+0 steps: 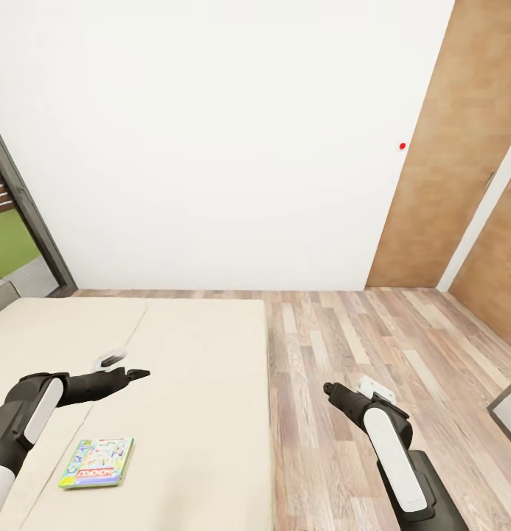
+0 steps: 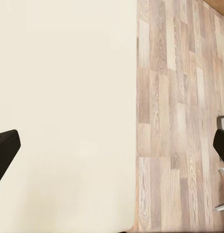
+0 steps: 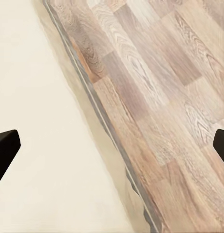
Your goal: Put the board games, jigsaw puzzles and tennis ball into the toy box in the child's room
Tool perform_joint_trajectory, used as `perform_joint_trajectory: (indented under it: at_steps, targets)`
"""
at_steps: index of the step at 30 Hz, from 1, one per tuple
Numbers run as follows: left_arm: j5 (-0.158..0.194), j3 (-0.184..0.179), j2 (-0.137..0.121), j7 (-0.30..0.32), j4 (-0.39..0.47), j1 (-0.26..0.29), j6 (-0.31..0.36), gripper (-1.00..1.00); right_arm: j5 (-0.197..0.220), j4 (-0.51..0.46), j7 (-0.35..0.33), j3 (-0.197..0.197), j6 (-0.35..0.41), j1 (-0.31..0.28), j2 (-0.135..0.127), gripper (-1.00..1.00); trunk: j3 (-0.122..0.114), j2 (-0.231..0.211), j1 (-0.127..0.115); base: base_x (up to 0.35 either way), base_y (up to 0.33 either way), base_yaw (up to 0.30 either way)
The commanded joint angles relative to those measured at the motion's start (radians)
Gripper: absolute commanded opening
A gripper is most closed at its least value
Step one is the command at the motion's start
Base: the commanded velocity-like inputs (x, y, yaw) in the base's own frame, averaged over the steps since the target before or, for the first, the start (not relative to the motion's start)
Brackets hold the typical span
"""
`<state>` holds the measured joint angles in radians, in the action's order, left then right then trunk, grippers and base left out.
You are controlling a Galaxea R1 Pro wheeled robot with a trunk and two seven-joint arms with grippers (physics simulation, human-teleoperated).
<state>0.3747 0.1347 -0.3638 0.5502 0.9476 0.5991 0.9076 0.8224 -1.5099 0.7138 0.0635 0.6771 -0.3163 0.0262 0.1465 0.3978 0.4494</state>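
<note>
One board game [image 1: 97, 463], a flat box with a colourful cartoon cover, lies on the bed [image 1: 200, 346] near its front left part. My left gripper [image 1: 138, 375] hovers over the beige sheet, a little beyond the box and to its right, holding nothing. In the left wrist view its fingers [image 2: 6, 151] stand wide apart, open, over the bed [image 2: 63, 97]. My right gripper [image 1: 329, 388] hangs over the wood floor just right of the bed. Its fingers [image 3: 5, 149] are spread open above the bed's edge [image 3: 100, 114]. The table and toy box are out of view.
A white wall [image 1: 211, 147] stands behind the bed. A brown wooden door [image 1: 461, 147] is at the right and a grey window frame [image 1: 30, 214] at the left. Wood-plank floor [image 1: 373, 339] stretches right of the bed, with a grey object's corner [image 1: 509, 409] at the right edge.
</note>
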Motion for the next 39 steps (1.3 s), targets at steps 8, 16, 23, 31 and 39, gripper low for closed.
perform_joint_trajectory:
  at_steps: [8, 16, 23, 31, 39]
  targets:
    - [-0.002, 0.002, 0.000, 0.005, 0.000, 0.001, 0.005, 1.00, 0.009, -0.001, 0.010, 0.001, 0.001, -0.001, 0.000, 1.00, 0.002, 0.002, 0.001, 0.000, 0.052, -0.080]
    - [-0.001, 0.001, 0.000, 0.004, 0.000, 0.001, 0.005, 1.00, 0.009, -0.001, 0.010, 0.001, 0.002, -0.001, 0.001, 1.00, 0.002, 0.002, 0.001, 0.000, 0.151, -0.059]
    - [-0.002, 0.001, 0.000, 0.005, 0.000, 0.001, 0.005, 1.00, 0.009, -0.001, 0.010, 0.001, 0.001, -0.001, 0.001, 1.00, 0.002, 0.002, 0.001, 0.000, 0.063, -0.076]
    - [-0.002, 0.001, 0.000, 0.004, 0.000, 0.001, 0.005, 1.00, 0.009, -0.001, 0.010, 0.001, 0.001, -0.001, 0.002, 1.00, 0.002, 0.002, 0.001, 0.000, 0.222, -0.011]
    - [-0.002, 0.001, -0.001, 0.005, 0.000, 0.001, 0.005, 1.00, 0.009, -0.001, 0.010, 0.001, 0.001, -0.001, 0.002, 1.00, 0.002, 0.002, 0.001, 0.000, 0.254, -0.001]
